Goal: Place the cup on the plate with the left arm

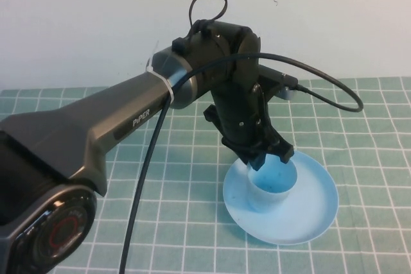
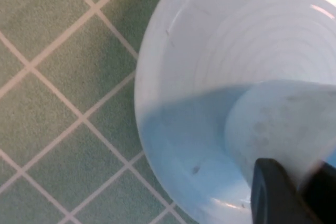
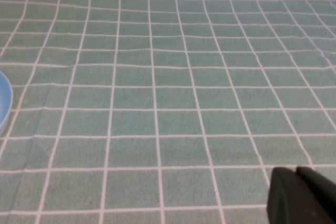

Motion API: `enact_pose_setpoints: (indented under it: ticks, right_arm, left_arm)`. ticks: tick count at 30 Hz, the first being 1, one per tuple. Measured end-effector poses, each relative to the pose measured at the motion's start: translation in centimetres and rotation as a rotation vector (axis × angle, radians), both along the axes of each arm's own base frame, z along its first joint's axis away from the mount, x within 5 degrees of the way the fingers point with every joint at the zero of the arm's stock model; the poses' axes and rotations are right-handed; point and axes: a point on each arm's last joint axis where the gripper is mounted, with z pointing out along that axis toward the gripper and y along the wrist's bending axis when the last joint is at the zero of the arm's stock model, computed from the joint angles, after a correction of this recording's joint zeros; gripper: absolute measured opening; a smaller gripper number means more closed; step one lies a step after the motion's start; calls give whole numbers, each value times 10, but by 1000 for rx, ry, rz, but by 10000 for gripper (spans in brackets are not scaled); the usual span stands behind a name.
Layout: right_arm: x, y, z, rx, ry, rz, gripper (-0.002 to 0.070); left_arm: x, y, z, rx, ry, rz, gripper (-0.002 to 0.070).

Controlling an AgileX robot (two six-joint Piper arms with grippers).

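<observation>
The light blue cup stands upright in the left half of the round light blue plate. My left gripper reaches down from above and is shut on the cup's far rim, one finger on each side of the wall. In the left wrist view the cup sits close over the plate, with a black fingertip against the cup's side. My right gripper is out of the high view; in its wrist view its fingers are together over bare cloth, holding nothing.
A green cloth with a white grid covers the table, and a pale wall stands behind it. The left arm's cable loops over the far side. The plate's edge shows in the right wrist view.
</observation>
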Motion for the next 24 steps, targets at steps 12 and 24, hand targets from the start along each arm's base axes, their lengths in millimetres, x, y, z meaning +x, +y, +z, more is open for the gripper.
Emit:
enact_pose_setpoints:
  ticks: [12, 24]
  right_arm:
    - [0, 0, 0, 0, 0, 0, -2]
    - [0, 0, 0, 0, 0, 0, -2]
  left_arm:
    - [12, 8, 58, 50, -200, 15, 176]
    - [-73, 66, 233, -288, -447, 67, 4]
